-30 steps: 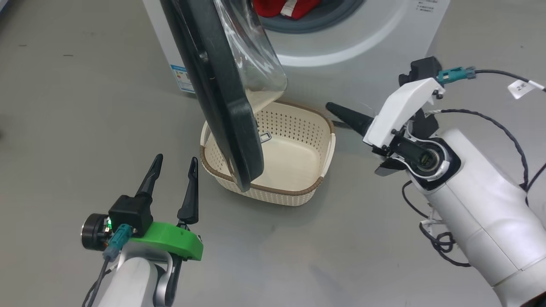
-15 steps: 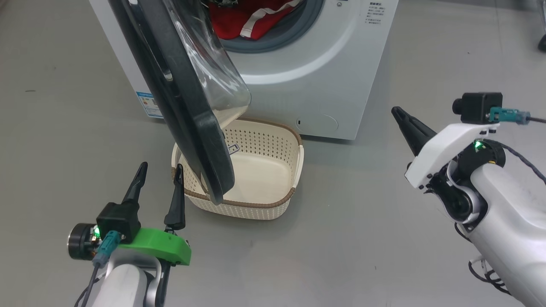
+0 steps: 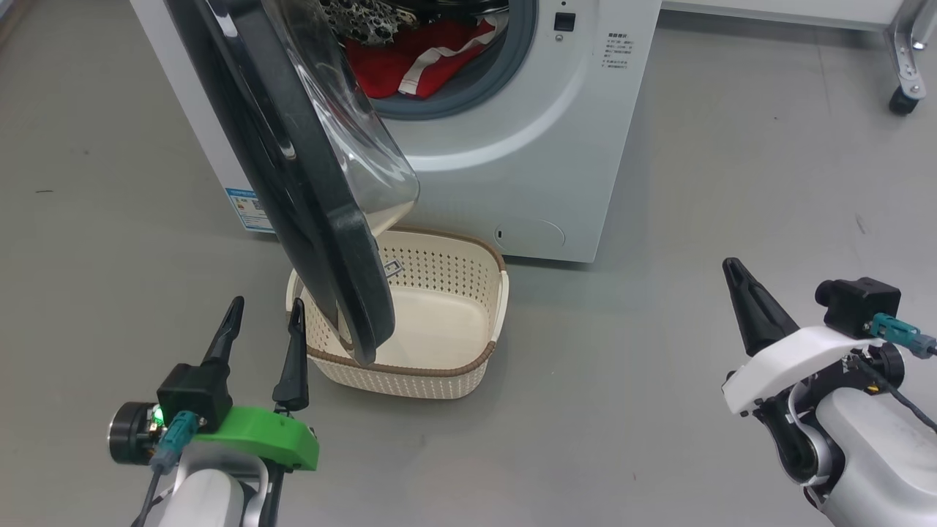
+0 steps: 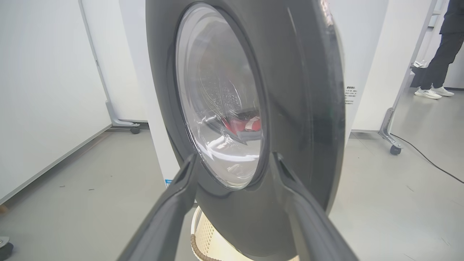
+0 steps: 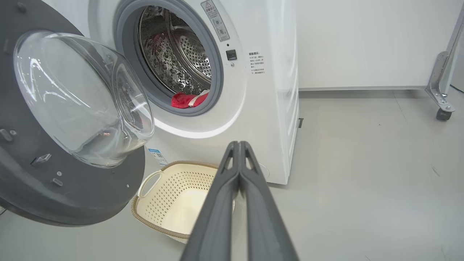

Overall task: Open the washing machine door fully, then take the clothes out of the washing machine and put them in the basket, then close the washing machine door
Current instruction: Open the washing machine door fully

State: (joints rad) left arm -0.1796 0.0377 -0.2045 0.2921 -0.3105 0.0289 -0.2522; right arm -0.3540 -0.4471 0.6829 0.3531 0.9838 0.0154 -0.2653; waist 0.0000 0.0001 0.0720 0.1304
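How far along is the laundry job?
Done: the washing machine door stands open, maybe not fully, over the basket. In hand: nothing; left gripper open by the door, right gripper shut, empty. Left: the clothes lie inside the washing machine, the basket is empty, the door needs closing.

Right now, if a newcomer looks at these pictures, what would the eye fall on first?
First the big washing machine door, black-rimmed with bulging clear glass, swung open at the upper left of the head view. Behind it, the red clothes lie inside the white washing machine. Under the door's lower edge the cream basket stands on the grey floor, with no clothes in it.
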